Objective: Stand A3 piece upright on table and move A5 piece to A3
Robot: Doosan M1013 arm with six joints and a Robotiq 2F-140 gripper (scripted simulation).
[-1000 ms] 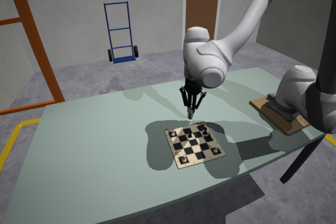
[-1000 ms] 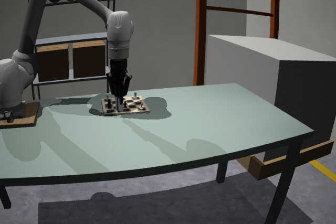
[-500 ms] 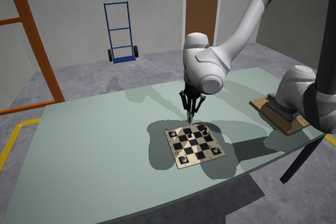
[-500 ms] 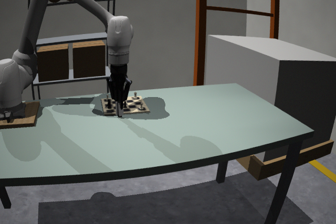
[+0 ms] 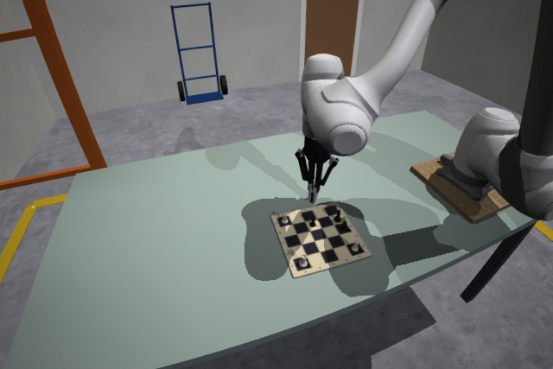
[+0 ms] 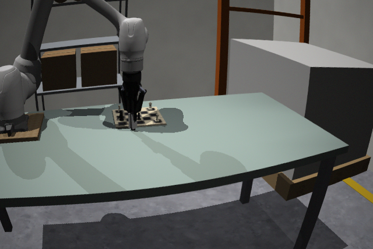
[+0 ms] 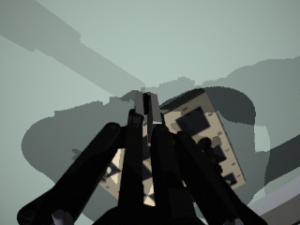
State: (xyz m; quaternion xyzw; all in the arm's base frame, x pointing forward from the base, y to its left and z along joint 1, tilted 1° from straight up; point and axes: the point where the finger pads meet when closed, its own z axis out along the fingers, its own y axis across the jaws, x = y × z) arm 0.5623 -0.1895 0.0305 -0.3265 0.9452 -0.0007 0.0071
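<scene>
The small chessboard (image 5: 320,239) lies on the green table, right of centre. It carries two black pieces (image 5: 309,220) (image 5: 335,213) (image 5: 347,226) near its far side, and three white pieces (image 5: 282,220) (image 5: 354,247) (image 5: 302,261) at its corners, all upright. My gripper (image 5: 312,197) points straight down, with its fingertips low over the table just off the board's far edge. It is shut on a thin chess piece (image 7: 146,108) that the fingers mostly hide. The gripper also shows in the exterior view (image 6: 132,126), in front of the board (image 6: 140,116).
The arm's base stands on a wooden plate (image 5: 460,190) at the table's right end. A large grey box (image 6: 301,89) stands beside the table. A shelf with brown boxes (image 6: 79,65) is behind the arm. A blue hand truck (image 5: 199,54) is by the wall.
</scene>
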